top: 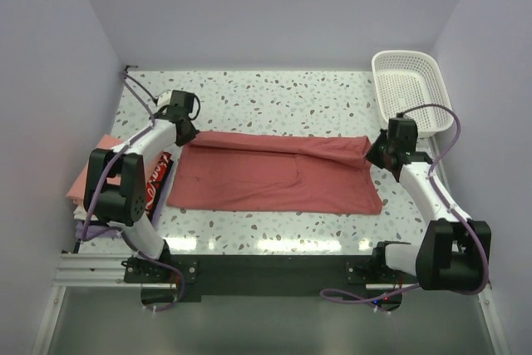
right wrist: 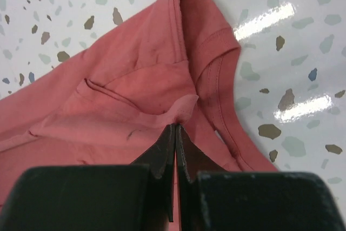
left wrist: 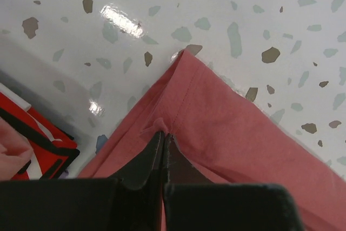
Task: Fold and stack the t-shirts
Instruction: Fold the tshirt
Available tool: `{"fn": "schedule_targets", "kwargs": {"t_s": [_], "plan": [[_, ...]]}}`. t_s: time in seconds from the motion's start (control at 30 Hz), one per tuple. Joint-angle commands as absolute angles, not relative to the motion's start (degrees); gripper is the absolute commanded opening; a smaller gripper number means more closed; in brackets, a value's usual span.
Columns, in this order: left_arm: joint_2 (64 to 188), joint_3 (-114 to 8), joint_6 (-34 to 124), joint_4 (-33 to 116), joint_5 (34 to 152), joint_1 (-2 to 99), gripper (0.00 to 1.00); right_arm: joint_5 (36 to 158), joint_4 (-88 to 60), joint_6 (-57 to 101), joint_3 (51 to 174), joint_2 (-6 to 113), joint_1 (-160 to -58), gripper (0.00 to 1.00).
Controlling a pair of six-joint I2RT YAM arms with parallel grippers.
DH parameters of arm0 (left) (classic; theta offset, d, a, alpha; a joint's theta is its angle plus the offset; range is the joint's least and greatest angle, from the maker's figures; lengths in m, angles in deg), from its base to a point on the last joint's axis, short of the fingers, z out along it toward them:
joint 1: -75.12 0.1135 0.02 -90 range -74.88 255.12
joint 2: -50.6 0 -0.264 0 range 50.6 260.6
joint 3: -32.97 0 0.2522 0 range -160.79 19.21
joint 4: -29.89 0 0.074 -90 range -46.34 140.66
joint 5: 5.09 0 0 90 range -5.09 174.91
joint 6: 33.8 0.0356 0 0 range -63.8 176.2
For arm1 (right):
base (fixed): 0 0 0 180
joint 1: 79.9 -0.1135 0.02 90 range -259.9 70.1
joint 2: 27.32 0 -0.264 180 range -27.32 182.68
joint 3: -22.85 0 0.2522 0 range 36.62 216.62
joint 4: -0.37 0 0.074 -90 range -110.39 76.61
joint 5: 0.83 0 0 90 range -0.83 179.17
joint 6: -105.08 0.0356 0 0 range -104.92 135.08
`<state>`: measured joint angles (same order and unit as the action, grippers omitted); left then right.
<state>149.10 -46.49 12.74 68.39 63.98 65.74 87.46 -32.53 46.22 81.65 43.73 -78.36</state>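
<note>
A white table (top: 274, 89) speckled with grey and brown chips sits between pale lavender walls in the top view. A dusty brick-red cotton t-shirt (top: 274, 176) lies across its middle, folded lengthwise into a long band. The left fingers (top: 186, 132) sit at its far left corner and the right fingers (top: 376, 152) at its far right corner. A white plastic lattice basket (top: 407, 89) stands at the far right corner of the table. A stack of folded pink and lavender t-shirts (top: 90, 179) lies at the left edge, with a folded red, black and white printed one in it just beside the red shirt.

In the left wrist view, the left fingers (left wrist: 160, 143) are pressed together on a small pucker of the red t-shirt (left wrist: 227, 133), just behind its pointed corner. The folded printed t-shirt shows at the lower left.

In the right wrist view, the right fingers (right wrist: 170, 140) are closed on a pinched fold of the red t-shirt (right wrist: 135, 79), beside a stitched hem that curves away on the table.
</note>
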Motion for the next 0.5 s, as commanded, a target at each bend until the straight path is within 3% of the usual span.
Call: {"fn": "schedule_targets", "kwargs": {"t_s": [0.0, 0.47], "plan": [[144.7, -44.7, 11.0, 65.6, 63.0, 66.4, 0.00, 88.6, -31.7, 47.1, 80.3, 40.4, -78.2, 0.00], [137.8, -37.1, 9.6, 64.0, 63.3, 66.4, 0.00, 87.9, -36.8, 46.9, 77.4, 32.3, -78.2, 0.00]]}}
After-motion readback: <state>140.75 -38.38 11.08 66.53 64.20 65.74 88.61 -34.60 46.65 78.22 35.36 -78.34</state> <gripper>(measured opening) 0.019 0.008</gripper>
